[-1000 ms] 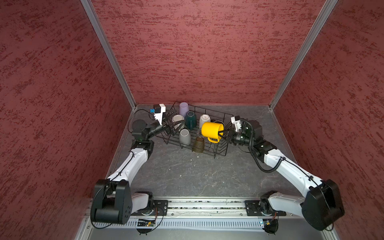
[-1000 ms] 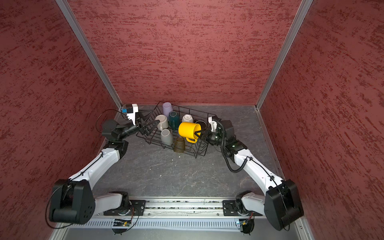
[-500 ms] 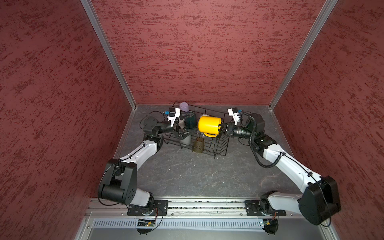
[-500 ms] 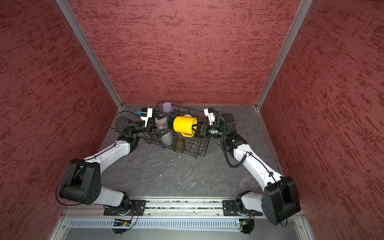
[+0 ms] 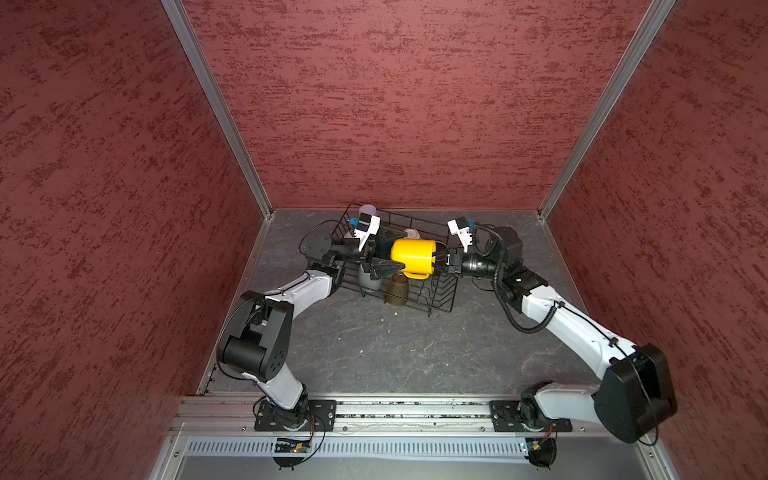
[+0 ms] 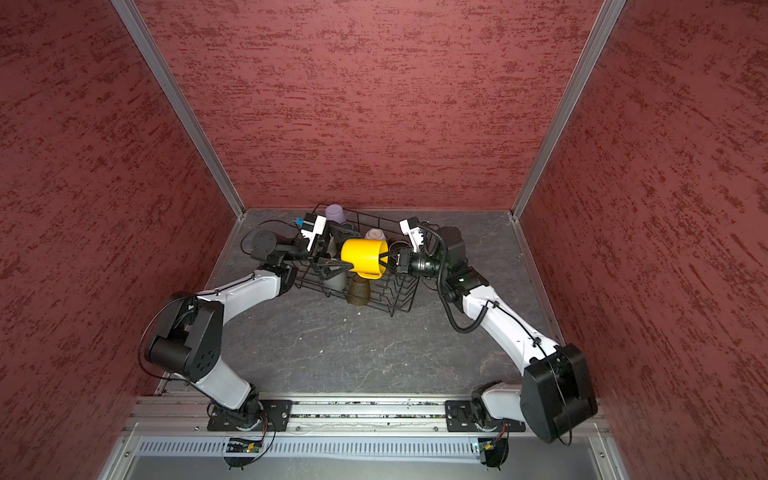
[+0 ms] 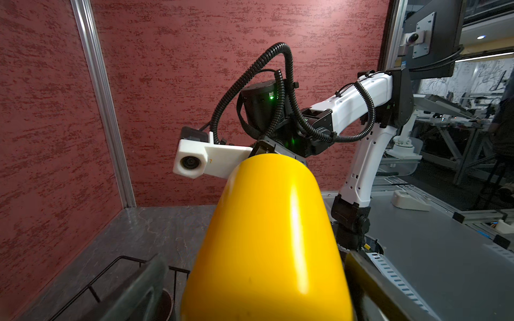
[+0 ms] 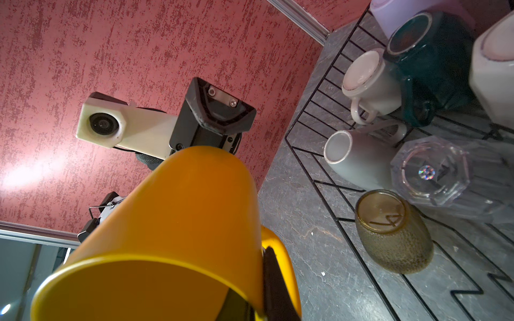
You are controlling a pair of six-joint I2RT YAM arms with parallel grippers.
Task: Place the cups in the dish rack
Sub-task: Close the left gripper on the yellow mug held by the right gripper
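Observation:
A yellow mug hangs on its side above the black wire dish rack. My right gripper is shut on its rim beside the handle, one finger inside the mug. My left gripper stands open, its fingers straddling the mug's closed end; a gap shows on one side. In the rack sit a lavender cup, a dark teal mug, a white mug, a grey mug, a clear glass and an amber glass.
Red walls close in the cell on three sides, and the rack stands near the back wall. The grey floor stretches from the rack to the metal rail that carries both arm bases.
My right gripper has lifted the yellow mug and turned it level over the rack. My left gripper has swung in from the left to the mug's closed end.

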